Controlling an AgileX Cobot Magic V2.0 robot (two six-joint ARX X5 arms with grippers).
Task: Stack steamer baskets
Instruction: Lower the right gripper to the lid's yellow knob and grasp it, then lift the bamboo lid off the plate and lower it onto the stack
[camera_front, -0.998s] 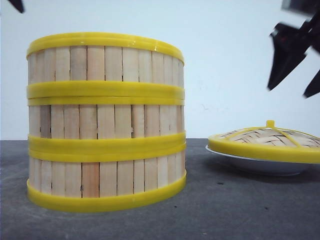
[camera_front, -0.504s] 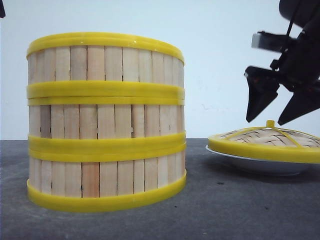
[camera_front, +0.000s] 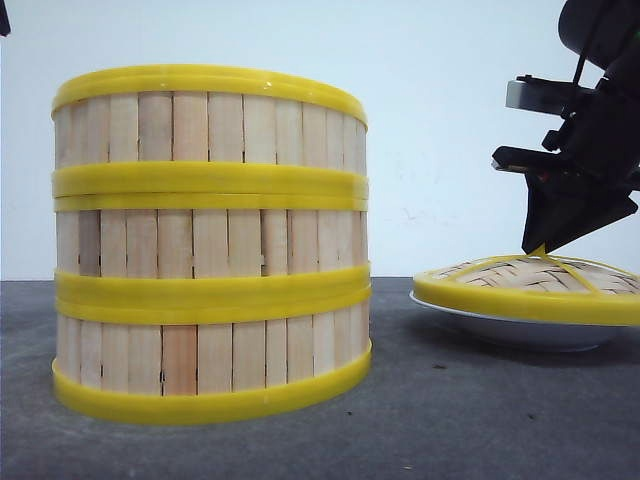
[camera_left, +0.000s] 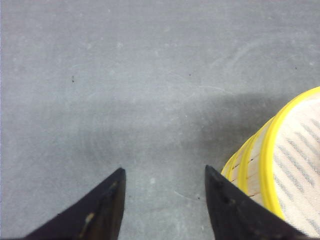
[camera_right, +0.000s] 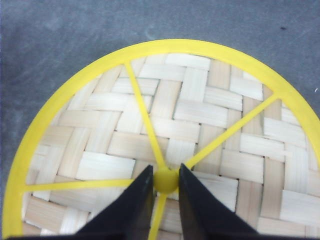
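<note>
The stacking itself is judged to be finished: three round, shallow steamer baskets (camera_front: 210, 245) of vertical pale wooden slats, each bound by yellow plastic bands at top and bottom, are seen standing one upon another in a straight column on the left of the dark grey table (camera_front: 450, 420), their rims meeting flush. What may be left, as far as can be judged, is only the lid. A domed lid of woven bamboo strips (camera_right: 165, 145), edged by a yellow plastic rim and crossed by yellow spokes that meet at a small central knob (camera_right: 165, 180), is seen lying on a shallow white plate (camera_front: 520, 328) well apart from the stack, to its right. The right gripper (camera_right: 165, 187) is lowered onto the lid's crown, and its black pointed fingers (camera_right: 135, 205) are drawn in tight against either side of the knob, so that the knob appears to be pinched between them; the lid is not yet raised from the plate. The left gripper (camera_left: 165, 200) is held above bare table just beside the stack, its fingers spread moderately apart with nothing between them. The table surface is matt and faintly scuffed; the slats are smooth and unevenly toned.
</note>
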